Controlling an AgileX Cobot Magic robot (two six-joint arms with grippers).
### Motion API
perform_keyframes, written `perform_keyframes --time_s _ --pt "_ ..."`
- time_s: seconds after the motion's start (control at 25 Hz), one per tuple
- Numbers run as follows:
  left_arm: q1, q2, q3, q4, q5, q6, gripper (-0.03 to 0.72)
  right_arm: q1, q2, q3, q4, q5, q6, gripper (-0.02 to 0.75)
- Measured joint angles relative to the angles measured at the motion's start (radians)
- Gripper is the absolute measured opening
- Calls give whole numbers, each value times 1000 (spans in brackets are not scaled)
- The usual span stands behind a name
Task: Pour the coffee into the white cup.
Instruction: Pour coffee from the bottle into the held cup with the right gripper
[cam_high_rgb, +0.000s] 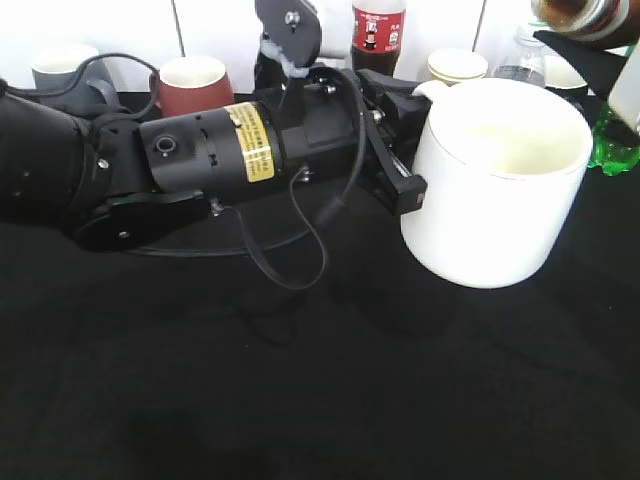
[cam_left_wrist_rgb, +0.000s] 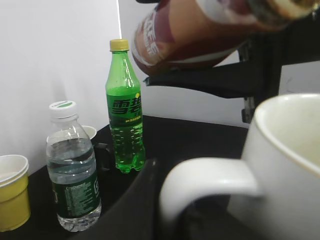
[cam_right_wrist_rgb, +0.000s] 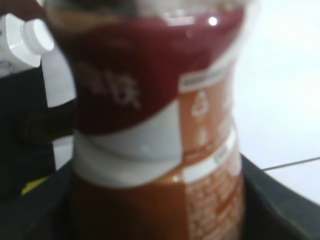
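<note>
The white cup (cam_high_rgb: 497, 185) is held tilted above the black table at the right. My left gripper (cam_high_rgb: 405, 150) is shut on its loop handle (cam_left_wrist_rgb: 210, 172). The cup's rim and inside also show in the left wrist view (cam_left_wrist_rgb: 295, 130). The coffee bottle (cam_high_rgb: 585, 15) with its red and white label is tilted above the cup at the top right corner. It fills the right wrist view (cam_right_wrist_rgb: 155, 125), where my right gripper (cam_right_wrist_rgb: 157, 220) is shut around its body. It also shows lying sideways at the top of the left wrist view (cam_left_wrist_rgb: 200, 35).
A green soda bottle (cam_left_wrist_rgb: 124, 107), a clear water bottle (cam_left_wrist_rgb: 72, 170) and a yellow paper cup (cam_left_wrist_rgb: 12, 190) stand behind the cup. A cola bottle (cam_high_rgb: 379, 30), a dark red cup (cam_high_rgb: 195, 85) and a grey mug (cam_high_rgb: 65, 70) stand along the back.
</note>
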Motion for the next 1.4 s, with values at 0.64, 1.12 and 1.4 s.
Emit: perform_keyframes --time_s 0.64,1.12,1.4 --pt "0 0 0 -12 6 1 60 0 0 0 0 0 -172 513" --pt "0 0 0 -11 13 2 64 0 0 0 7 -1 -251 513" --pt "0 0 0 -8 13 3 70 0 0 0 7 -1 -268 513"
